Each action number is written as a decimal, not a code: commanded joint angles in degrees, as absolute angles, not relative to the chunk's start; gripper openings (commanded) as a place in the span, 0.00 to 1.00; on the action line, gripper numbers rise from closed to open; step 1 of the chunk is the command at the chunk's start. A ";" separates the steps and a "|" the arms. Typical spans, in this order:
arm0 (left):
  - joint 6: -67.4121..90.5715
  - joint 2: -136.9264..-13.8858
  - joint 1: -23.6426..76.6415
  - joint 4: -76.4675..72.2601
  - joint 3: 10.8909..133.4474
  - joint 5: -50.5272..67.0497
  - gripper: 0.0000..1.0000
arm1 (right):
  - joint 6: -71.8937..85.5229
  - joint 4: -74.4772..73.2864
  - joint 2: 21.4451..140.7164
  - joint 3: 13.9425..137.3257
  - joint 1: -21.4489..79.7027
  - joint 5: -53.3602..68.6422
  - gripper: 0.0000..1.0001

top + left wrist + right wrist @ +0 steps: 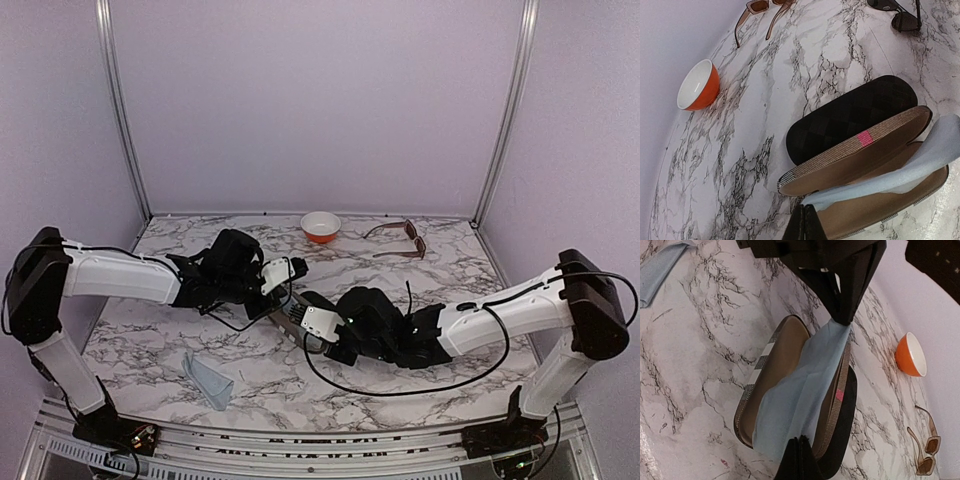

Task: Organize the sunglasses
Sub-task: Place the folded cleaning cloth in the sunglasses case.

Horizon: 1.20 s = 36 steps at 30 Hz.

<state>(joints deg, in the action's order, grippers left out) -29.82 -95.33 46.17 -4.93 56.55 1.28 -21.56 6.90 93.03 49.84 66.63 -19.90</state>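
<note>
The brown sunglasses (400, 240) lie unfolded at the back right of the table, also in the left wrist view (762, 10) and the right wrist view (925, 452). The black sunglasses (900, 15) lie apart from them. An open brown case (775, 365) with a red stripe sits mid-table beside a black case (855, 115). A light blue cloth (805, 390) stretches over the open case. My left gripper (805, 207) is shut on one end of it. My right gripper (801, 440) is shut on the other end.
An orange bowl (321, 226) stands at the back centre. A second blue cloth (210, 378) lies folded near the front left. Both arms meet over the middle of the marble table (480, 370), cables trailing from the right arm.
</note>
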 commanded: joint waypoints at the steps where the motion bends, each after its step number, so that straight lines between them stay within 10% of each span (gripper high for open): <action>1: -29.93 -96.95 45.24 -5.63 58.98 2.78 0.00 | -22.45 7.80 94.57 51.76 65.84 -20.83 0.00; 36: -26.72 -102.79 42.93 -2.71 62.81 4.38 0.00 | -24.36 8.54 99.60 53.15 64.86 -20.97 0.00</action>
<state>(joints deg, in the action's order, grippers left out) -27.40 -102.30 43.79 -4.34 62.13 4.21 -24.73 8.19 98.94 51.24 65.17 -22.98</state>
